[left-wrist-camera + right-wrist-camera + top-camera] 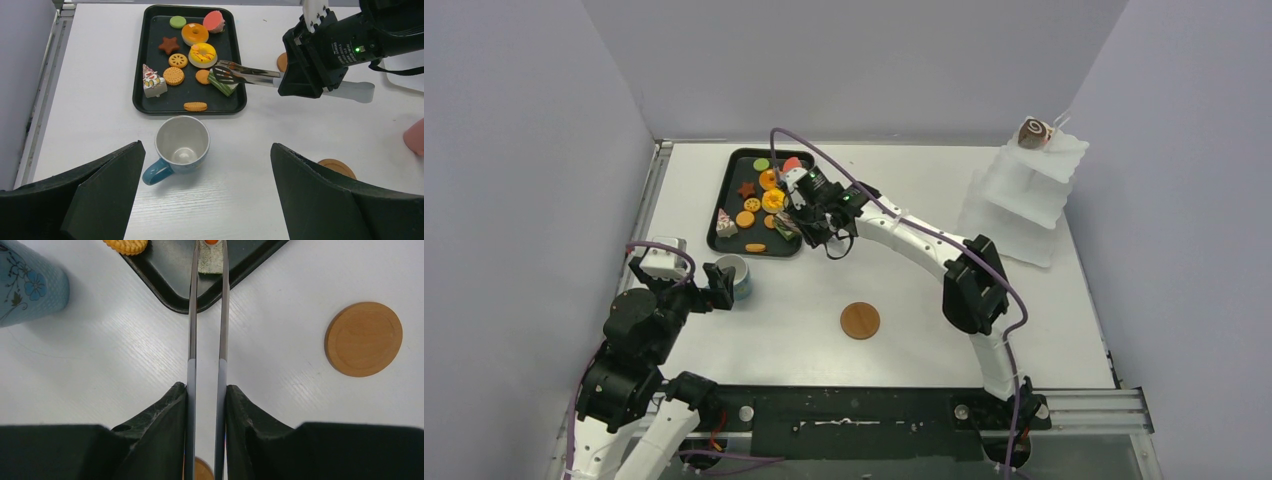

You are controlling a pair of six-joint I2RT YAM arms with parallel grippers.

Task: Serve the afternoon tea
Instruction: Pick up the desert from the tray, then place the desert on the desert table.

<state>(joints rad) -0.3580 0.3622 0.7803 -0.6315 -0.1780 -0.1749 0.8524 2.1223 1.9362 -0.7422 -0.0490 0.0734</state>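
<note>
**Right tool clamped on metal tongs over the pastry tray**

Right tool [206,390] has its two black, rough-textured fingers pressed against the long arms of the polished metal tongs [192,315], gripping them near the back end. The tongs run forward as two thin parallel strips. Their slotted, flattened tips sit on either side of a green-edged slice [222,83] at the near right of the black tray [150,102]. Whether the slice is actually pinched cannot be told.

The tray is a shallow rectangle with rounded corners and a raised rim. On it lie a flat green disc [177,22], a pink-topped piece [215,21], a glossy orange ring doughnut [195,34], a yellow iced doughnut [202,54], a brown star [169,45], two round cookies with patterned faces [173,76], a wedge-shaped cake slice [152,82] and an oval sandwich biscuit [195,106] at the near rim.

Left tool [204,149] is spread wide with nothing between its matte black fingers. It hovers just left of the blue cup [180,147], which stands upright on the white, faintly grained worktop [904,280] near the tray. The cup is smooth and white inside, with a curved blue handle.

A round wooden coaster [860,321] lies flat, well apart from the tray. The chocolate swirl roll [1035,133] rests on top of a white tiered stand [1024,200] at the far right.
</note>
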